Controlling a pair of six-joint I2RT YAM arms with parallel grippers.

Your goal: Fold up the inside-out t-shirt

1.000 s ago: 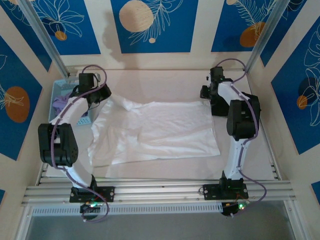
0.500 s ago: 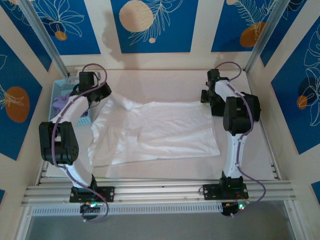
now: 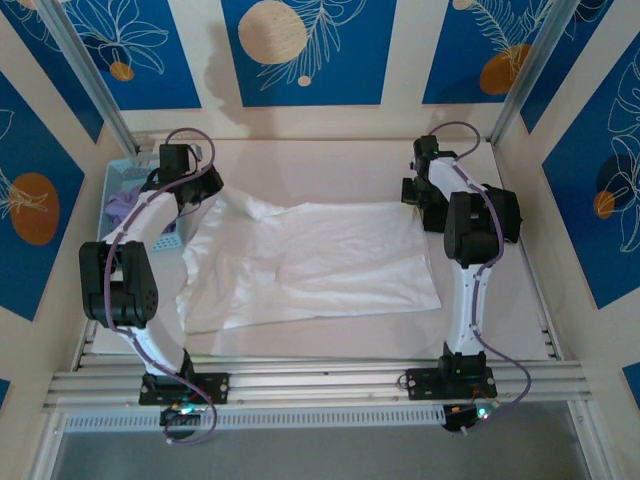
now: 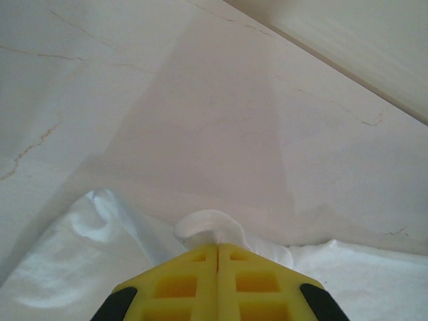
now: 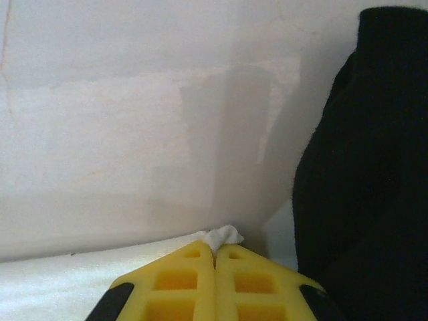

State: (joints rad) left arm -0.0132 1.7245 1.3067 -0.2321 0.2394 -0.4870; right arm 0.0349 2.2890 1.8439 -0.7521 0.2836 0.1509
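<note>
The inside-out t-shirt [image 3: 310, 260], large and white, lies spread over the middle of the table with wrinkles on its left side. At its far left corner my left gripper [image 3: 208, 192] is shut on a pinch of the white cloth [image 4: 210, 226], whose fold curls out past the yellow fingertips [image 4: 194, 257]. My right gripper [image 3: 412, 190] sits at the shirt's far right corner. Its yellow jaws are shut on a small tuft of the shirt's edge [image 5: 224, 235]. The white cloth [image 5: 73, 281] stretches to the left below it.
A blue basket [image 3: 125, 195] holding a lavender garment [image 3: 122, 208] stands at the far left, beside the left arm. A black garment [image 5: 364, 167] lies right next to the right gripper, at the table's far right [image 3: 435, 215]. The back wall is close behind both grippers.
My right gripper has shifted slightly toward the shirt's far right corner and closed on its edge. The left arm and the shirt have hardly moved.
</note>
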